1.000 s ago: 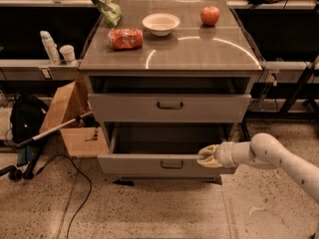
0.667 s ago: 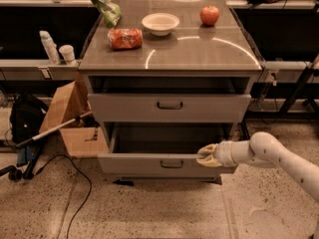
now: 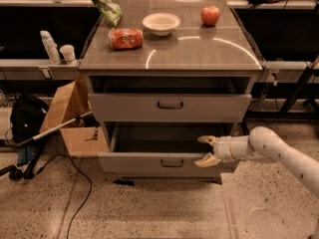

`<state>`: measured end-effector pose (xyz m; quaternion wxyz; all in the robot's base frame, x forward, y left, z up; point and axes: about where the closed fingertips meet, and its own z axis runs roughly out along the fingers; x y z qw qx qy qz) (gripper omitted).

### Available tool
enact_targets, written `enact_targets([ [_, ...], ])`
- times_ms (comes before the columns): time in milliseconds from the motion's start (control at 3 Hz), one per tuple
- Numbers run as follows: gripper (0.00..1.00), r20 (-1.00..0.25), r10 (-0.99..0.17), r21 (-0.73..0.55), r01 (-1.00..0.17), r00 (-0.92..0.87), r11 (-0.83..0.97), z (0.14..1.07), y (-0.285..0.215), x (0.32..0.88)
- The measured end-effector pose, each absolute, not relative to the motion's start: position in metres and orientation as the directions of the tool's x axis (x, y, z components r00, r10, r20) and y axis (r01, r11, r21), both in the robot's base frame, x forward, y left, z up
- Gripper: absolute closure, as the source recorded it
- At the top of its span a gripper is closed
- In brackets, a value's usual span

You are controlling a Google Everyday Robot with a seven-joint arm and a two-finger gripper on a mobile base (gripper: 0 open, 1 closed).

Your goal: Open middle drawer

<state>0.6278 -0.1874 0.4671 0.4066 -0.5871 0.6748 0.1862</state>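
- Over the last second almost nothing shifts: the middle drawer (image 3: pixel 144 164) stands pulled well out of the cabinet, its front in the same place, and its dark inside shows behind the front.
- The gripper (image 3: pixel 198 151) creeps only a touch toward 11 o'clock. It sits at 3 o'clock of the drawer's handle (image 3: pixel 172 163), not on it.
- The jaws are apart, holding nothing. One finger lies over the open inside and the other against the front, so they straddle the top edge.
- My reading: the pull is done, but the task isn't finished yet — the jaws are still to close again.
- The pale arm (image 3: pixel 279 156) reaches in low from 4 o'clock, its wrist level and pointing toward 9 o'clock.
- The drawer above (image 3: pixel 129 107) sits at 12 o'clock of the open one, under the table (image 3: pixel 199 54).
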Motion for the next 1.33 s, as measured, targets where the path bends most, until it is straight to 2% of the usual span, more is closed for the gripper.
enact_targets([
  [333,0.0,-0.765,-0.643,-0.239,-0.941,0.031,0.238,0.4872,-0.1831,0.6341],
  [667,0.0,-0.765,-0.643,-0.239,-0.941,0.032,0.238,0.4874,-0.183,0.6342],
  [1333,0.4,-0.765,-0.643,-0.239,-0.941,0.032,0.238,0.4873,-0.183,0.6342],
])
